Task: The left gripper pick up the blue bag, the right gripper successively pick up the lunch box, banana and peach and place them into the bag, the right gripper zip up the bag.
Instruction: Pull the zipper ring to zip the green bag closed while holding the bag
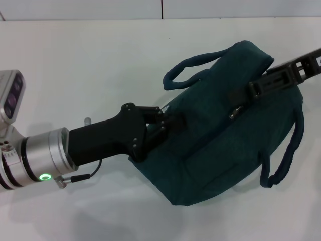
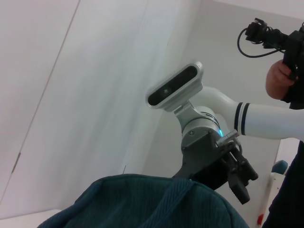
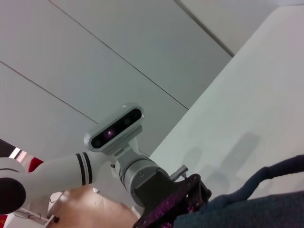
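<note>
The blue bag (image 1: 220,145) lies on its side on the white table, its top seam closed and both loop handles free. My left gripper (image 1: 168,123) comes in from the left and is shut on the bag's near end. Reaching in from the upper right, my right gripper (image 1: 239,103) has its fingers open at the small silver zipper pull (image 1: 234,114) on the bag's top. The left wrist view shows the bag's fabric (image 2: 142,204) with the right gripper (image 2: 240,183) beyond it. In the right wrist view the left gripper (image 3: 190,199) sits at the bag (image 3: 266,211). Lunch box, banana and peach are out of view.
The white table (image 1: 90,60) stretches around the bag, with a wall along its far edge. A person holding a camera (image 2: 285,76) stands behind the right arm.
</note>
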`<state>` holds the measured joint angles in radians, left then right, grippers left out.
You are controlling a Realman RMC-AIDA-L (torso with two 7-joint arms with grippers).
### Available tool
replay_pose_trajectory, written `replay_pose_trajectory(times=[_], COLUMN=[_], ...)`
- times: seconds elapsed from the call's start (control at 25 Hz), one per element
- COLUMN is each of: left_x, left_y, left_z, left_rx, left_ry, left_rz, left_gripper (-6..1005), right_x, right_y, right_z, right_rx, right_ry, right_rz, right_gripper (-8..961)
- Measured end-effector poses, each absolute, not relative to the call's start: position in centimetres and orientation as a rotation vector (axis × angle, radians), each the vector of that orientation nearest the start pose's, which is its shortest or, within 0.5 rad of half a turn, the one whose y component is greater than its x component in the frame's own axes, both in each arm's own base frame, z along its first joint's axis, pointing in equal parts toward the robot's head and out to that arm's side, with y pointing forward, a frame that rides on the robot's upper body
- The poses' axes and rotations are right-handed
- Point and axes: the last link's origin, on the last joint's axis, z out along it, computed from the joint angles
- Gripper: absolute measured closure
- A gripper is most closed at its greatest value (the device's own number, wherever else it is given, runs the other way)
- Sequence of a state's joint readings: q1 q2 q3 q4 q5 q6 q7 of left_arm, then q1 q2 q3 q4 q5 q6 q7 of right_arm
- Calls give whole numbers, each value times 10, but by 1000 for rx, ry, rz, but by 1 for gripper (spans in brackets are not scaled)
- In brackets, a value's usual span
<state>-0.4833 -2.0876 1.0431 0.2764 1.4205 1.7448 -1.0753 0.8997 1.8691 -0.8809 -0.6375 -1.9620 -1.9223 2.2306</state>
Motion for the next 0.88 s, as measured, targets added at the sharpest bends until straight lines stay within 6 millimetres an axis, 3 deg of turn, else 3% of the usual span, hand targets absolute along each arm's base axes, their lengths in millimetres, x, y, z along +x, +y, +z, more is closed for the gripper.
replay_pose_trajectory(times=[0.88], left_x=[-230], left_y=[271], left_z=[-45], left_rx=[-2667], left_ry=[-561], left_rz=[-1382], left_gripper=[944], right_x=[138], right_y=[366], right_z=[44], right_rx=[-3211], right_ry=[1254], right_rz=[409], right_gripper=[208])
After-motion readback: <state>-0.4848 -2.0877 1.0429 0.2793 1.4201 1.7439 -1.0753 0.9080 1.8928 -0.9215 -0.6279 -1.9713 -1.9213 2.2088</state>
